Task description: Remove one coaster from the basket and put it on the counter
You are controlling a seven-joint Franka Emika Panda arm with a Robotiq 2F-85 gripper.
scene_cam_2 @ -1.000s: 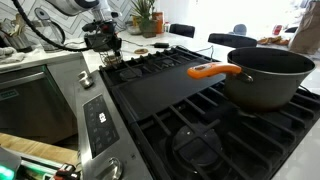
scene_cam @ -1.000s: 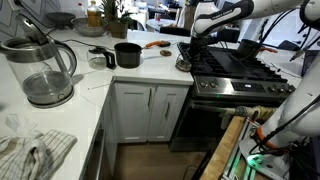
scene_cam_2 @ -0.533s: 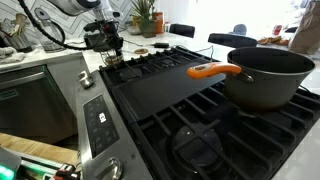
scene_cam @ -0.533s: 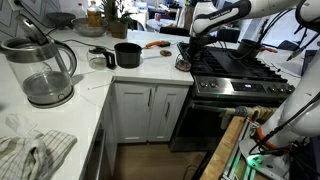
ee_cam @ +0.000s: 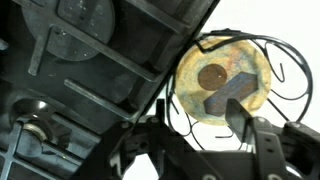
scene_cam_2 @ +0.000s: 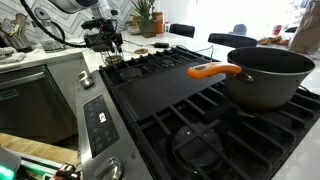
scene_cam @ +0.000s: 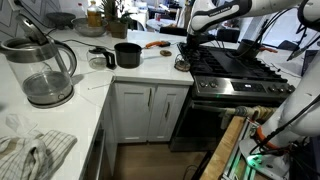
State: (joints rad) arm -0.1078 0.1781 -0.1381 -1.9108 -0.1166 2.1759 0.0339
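Observation:
In the wrist view a round tan coaster (ee_cam: 232, 62) with a dark brown centre lies inside the thin wire basket (ee_cam: 283, 72), which stands on the white counter (ee_cam: 275, 25) beside the stove. My gripper (ee_cam: 197, 106) hangs just above it. Its two dark fingers are spread apart with nothing between them, and one fingertip (ee_cam: 236, 108) overlaps the coaster's edge. Both exterior views show the gripper (scene_cam: 188, 44) (scene_cam_2: 108, 42) directly over the small dark basket (scene_cam: 182, 62) (scene_cam_2: 113, 58) at the counter's edge by the stove.
The black gas stove (scene_cam: 235, 70) (ee_cam: 90, 60) borders the basket. A black pot (scene_cam: 127, 54), an orange utensil (scene_cam: 153, 44) and a glass kettle (scene_cam: 45, 70) stand on the counter (scene_cam: 130, 78). A large pot with an orange handle (scene_cam_2: 265, 75) sits on the stove. A cloth (scene_cam: 30, 150) lies near the front.
The gripper's jaws have gone from shut to open over the basket, and the hand has risen slightly. Nothing else has moved.

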